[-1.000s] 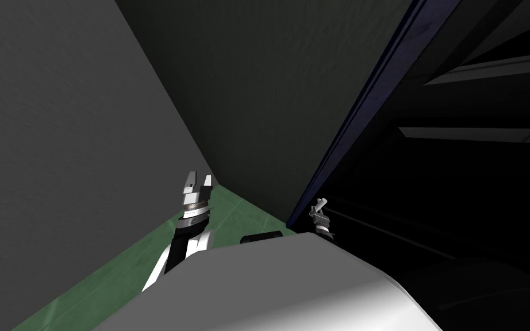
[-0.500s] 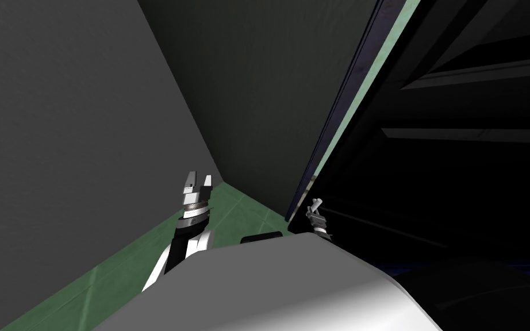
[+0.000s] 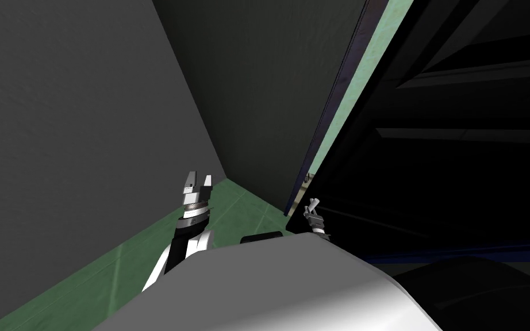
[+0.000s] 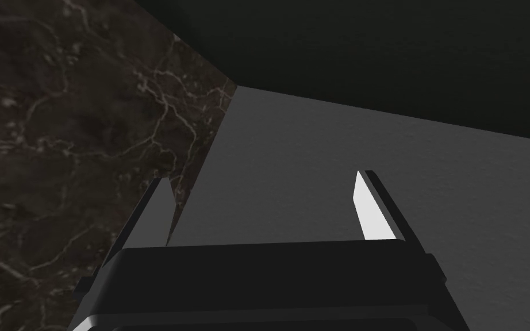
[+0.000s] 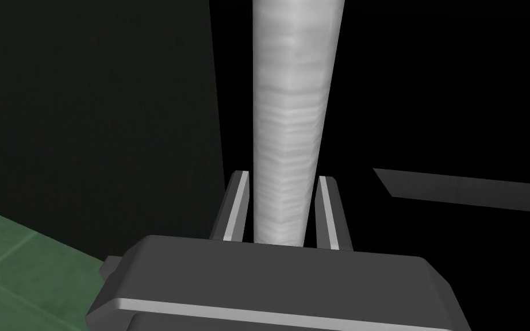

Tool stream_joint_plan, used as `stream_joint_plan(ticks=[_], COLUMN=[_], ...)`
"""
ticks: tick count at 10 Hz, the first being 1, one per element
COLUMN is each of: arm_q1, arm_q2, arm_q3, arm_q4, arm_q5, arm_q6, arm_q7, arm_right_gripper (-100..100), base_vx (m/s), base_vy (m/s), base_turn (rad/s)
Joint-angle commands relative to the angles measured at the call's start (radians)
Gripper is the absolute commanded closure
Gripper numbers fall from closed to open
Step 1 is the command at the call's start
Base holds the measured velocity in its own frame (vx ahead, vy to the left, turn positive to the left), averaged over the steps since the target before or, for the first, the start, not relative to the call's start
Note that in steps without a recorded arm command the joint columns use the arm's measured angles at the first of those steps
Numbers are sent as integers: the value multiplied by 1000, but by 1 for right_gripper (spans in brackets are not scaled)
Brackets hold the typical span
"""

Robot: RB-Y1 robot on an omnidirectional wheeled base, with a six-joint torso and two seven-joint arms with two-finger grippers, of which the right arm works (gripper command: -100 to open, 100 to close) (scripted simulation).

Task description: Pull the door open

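Right gripper (image 3: pixel 314 208): the fingers are on either side of a light grey, faintly banded bar handle (image 5: pixel 288 132), which sits between them down to the gripper body.

Handle axis: it runs up the wrist picture between the fingers, and widens towards the top as it comes nearer the camera.

The handle is on the dark panelled door (image 3: pixel 465 149), which takes up the right side of the head view. The door's free edge rises up-picture from just beside the right gripper, alongside the dark blue door frame (image 3: pixel 338 97).

A pale green strip (image 3: pixel 367 74) shows in the gap between the frame and the door edge.

Change: there was no strip 1.0 s ago and a thin sliver 0.5 s ago; it is plainly wider now. The whole head view has also swung a little, which is my own move.

Left gripper (image 3: pixel 198 183): fingers spread, nothing between them. It is raised over the green tiled floor (image 3: pixel 143 258) near the plain grey wall (image 3: pixel 57 143), at the same place in the head view as before.
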Motion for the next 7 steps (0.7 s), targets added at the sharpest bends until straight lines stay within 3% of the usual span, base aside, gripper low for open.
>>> stream_joint_plan(ticks=[1,4,5,7], arm_q1=[16,30,22,32], arm_q2=[-15,-37,-32,-48], arm_q3=[20,60,51,80], arm_q4=[-11,-20,-17,-13], arm_q5=[12,40,35,50], arm_q6=[-6,-25,-22,-40], arm_q7=[-13,-39,-34,-56], arm_right_gripper=[100,100,100,100], base_vx=[-209,-248,-107,-192], base_vy=[-9,3,-2,-14], base_turn=[85,68,27,114])
